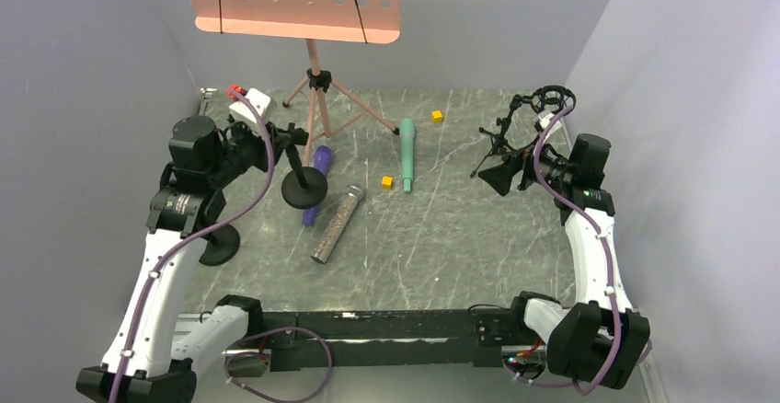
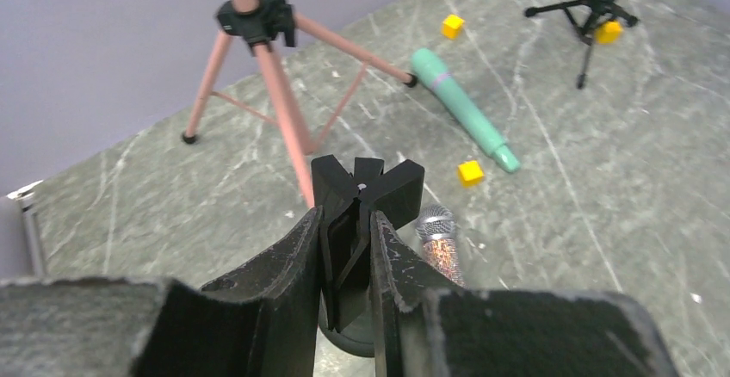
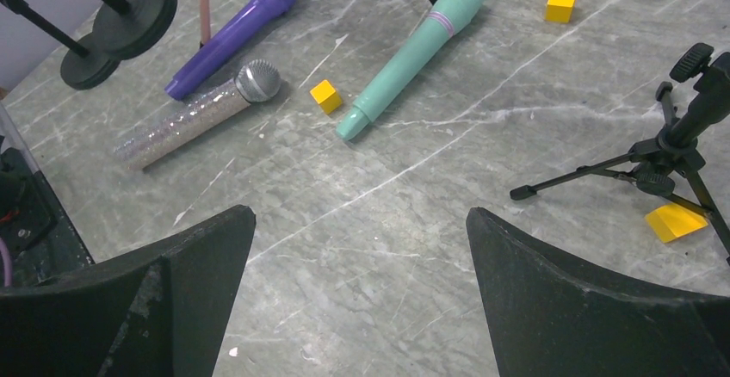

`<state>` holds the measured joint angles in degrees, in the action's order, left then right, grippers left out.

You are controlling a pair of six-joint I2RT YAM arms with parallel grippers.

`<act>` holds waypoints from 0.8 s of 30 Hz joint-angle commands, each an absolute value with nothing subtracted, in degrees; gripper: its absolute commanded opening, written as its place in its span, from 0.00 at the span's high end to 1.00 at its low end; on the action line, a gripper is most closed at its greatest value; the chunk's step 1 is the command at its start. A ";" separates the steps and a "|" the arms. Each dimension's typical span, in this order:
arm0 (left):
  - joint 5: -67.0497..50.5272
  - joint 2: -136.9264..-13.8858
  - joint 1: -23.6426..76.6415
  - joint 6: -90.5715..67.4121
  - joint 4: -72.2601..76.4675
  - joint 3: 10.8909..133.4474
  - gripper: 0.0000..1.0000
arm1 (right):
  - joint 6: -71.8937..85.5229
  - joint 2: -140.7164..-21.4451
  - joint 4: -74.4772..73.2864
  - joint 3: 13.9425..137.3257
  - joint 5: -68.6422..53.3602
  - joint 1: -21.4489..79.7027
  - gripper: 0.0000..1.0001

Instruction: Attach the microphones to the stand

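Observation:
The purple microphone [image 1: 321,162], the glittery brownish microphone [image 1: 337,224] with a silver mesh head, and the teal-green microphone [image 1: 406,155] lie on the table. My left gripper [image 1: 287,141] is shut on the clip head [image 2: 368,186] of a black round-base stand [image 1: 303,187]. That base hangs over the purple microphone and hides its middle. My right gripper [image 1: 501,178] is open and empty above the table, beside a black tripod stand [image 1: 515,136]. All three microphones show in the right wrist view: purple [image 3: 232,33], glittery [image 3: 198,114], teal-green [image 3: 413,50].
A pink music stand [image 1: 313,81] stands on a tripod at the back. A second black round-base stand [image 1: 219,247] is at the left. Small yellow cubes [image 1: 387,182] [image 1: 438,116] lie near the teal-green microphone. A yellow wedge [image 3: 676,222] lies under the tripod stand.

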<state>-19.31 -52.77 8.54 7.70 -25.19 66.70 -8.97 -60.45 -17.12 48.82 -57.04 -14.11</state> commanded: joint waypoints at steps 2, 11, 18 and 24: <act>-26.25 -52.91 14.15 4.19 -21.98 69.17 1.00 | -11.13 -60.87 -16.71 50.63 -57.07 -14.33 0.00; -21.33 -63.00 37.95 1.24 -9.52 68.58 1.00 | -24.75 -61.01 -21.66 48.72 -67.41 -12.01 0.00; -19.58 -77.25 49.29 7.03 -1.58 72.75 1.00 | -38.73 -59.05 -29.45 49.45 -68.55 -11.89 0.00; -21.39 -84.08 51.41 5.33 4.38 73.29 1.00 | -48.70 -59.07 -37.42 50.26 -71.89 -12.65 0.00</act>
